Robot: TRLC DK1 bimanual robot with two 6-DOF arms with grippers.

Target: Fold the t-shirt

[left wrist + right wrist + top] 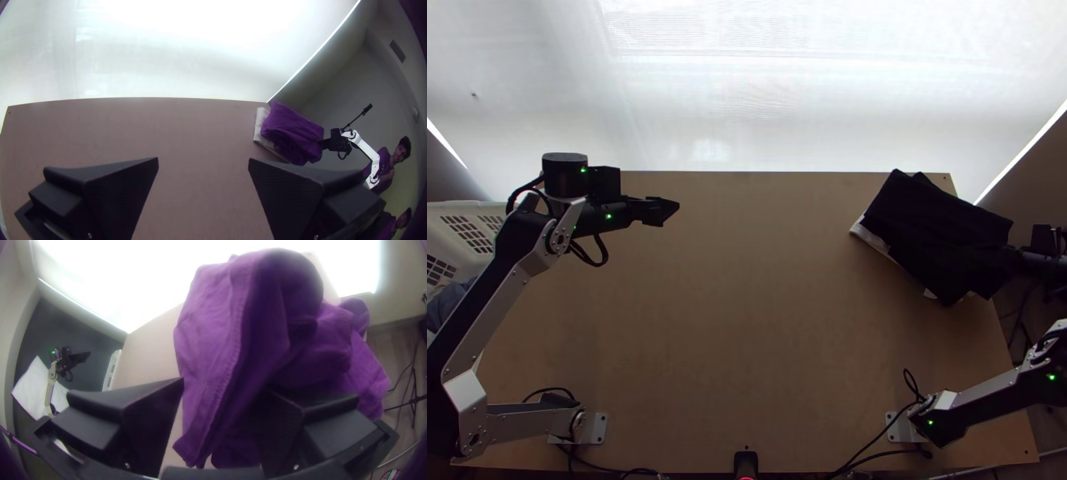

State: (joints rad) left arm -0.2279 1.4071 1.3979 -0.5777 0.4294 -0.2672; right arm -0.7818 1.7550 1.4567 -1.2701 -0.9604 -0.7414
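Note:
The t-shirt [939, 236], black from above and purple in the left wrist view [293, 133] and right wrist view [213, 338], lies in a rumpled, partly folded heap at the table's far right corner. At its outer right side is my right gripper [1029, 256]; in its wrist view the right gripper [222, 395] has its fingers wide apart, with loose cloth between them and over part of one finger. My left gripper [661, 210] hovers over the far left of the table, well away from the shirt. Its wrist view shows the left gripper [203, 162] open around nothing.
Pale folded cloth [872, 239] sticks out from under the shirt's left edge. A white slotted basket [467, 210] holding grey-blue cloth [447, 304] stands off the table's left side. Bare tabletop [747, 320] spreads between the arms. Cables lie near both bases.

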